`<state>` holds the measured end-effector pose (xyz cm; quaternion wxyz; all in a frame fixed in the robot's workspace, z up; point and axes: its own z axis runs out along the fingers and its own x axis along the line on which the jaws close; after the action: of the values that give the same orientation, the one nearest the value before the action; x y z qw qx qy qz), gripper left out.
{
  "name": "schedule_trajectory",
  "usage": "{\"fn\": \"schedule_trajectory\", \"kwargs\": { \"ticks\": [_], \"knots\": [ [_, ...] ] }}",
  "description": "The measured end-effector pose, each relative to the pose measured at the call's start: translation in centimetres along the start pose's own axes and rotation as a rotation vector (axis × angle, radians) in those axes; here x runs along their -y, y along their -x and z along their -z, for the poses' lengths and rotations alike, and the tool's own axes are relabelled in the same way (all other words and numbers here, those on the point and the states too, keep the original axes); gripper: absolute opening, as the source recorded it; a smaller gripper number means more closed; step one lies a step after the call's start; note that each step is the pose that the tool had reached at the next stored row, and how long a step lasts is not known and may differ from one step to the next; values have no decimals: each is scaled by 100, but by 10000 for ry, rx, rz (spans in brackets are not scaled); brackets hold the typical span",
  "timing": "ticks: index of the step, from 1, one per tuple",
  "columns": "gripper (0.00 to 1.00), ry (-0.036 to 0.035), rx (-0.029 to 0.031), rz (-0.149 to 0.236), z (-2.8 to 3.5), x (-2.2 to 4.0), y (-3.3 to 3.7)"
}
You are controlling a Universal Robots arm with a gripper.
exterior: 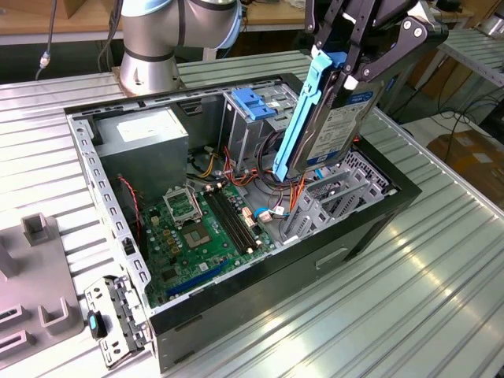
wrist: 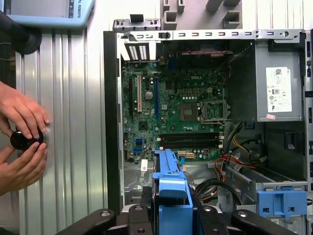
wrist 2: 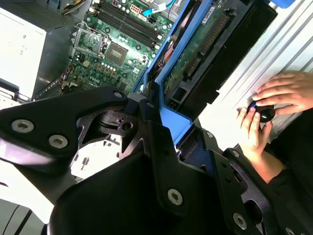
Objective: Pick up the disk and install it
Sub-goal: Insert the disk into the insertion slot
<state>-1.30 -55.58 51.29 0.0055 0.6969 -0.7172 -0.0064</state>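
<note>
Pincer (exterior: 353,75), in the upper right of the exterior view, is pinching the disk (exterior: 340,130), which hangs steeply tilted, end down, over the open computer case (exterior: 276,291), with a blue carrier rail (exterior: 303,118) along its left edge. I judge it a rigid, dense slab with smooth metal faces that could slip and insides that mind a knock. A firm hold across the flat faces near the upper end suits it, and the contact seems to lie there, though black linkage hides the exact spot.
</note>
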Motion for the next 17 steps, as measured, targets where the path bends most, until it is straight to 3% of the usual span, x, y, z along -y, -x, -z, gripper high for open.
{"fn": "schedule_trajectory", "kwargs": {
  "ticks": [4,12,17],
  "knots": [
    [37,0,1,1,-6,4,-1],
    [37,1,-3,-1,-64,76,-32],
    [37,0,-1,0,-84,79,-32]
  ]
}}
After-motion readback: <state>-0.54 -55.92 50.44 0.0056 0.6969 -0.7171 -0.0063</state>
